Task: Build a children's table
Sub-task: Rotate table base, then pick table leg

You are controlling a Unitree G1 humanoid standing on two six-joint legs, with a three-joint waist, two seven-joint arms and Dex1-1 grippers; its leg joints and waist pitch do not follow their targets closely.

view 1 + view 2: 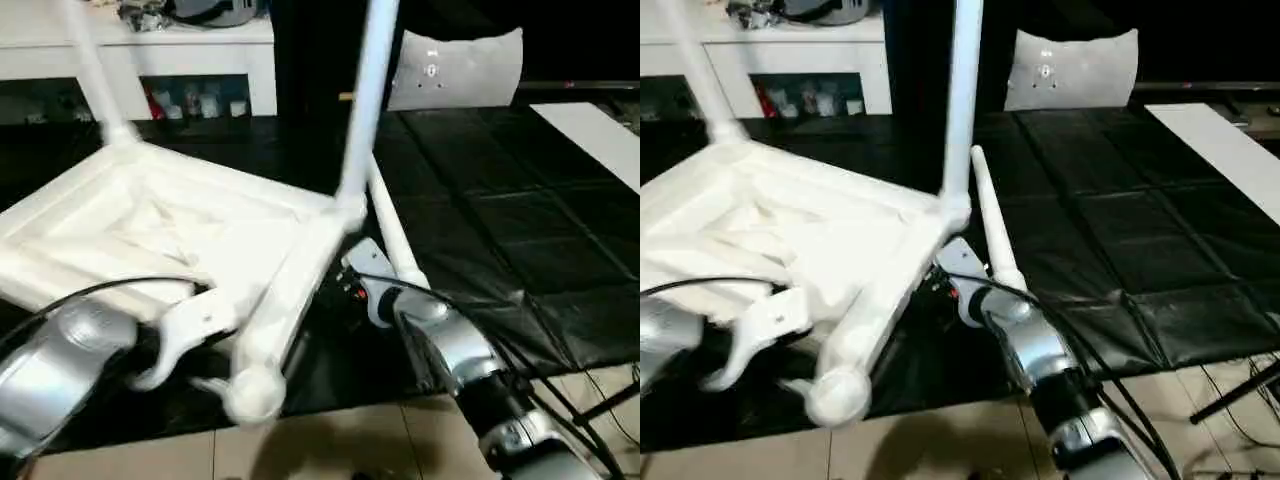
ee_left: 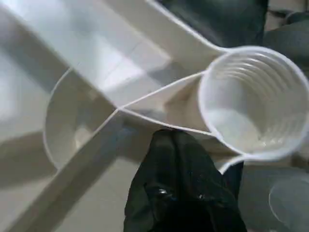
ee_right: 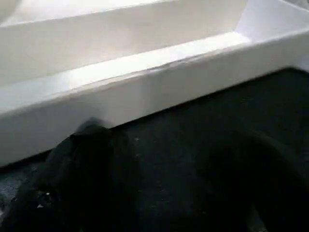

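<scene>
While the children's table lies upside down and tilted on the black mat, you can see two legs standing in its far corner sockets and a third leg lying loose on the mat just beside its right edge. Your left gripper is clenched, with the thin wall of the table's rim between its fingers, next to the empty near corner socket. Your right gripper stands released, wide apart, close to the table's side wall.
</scene>
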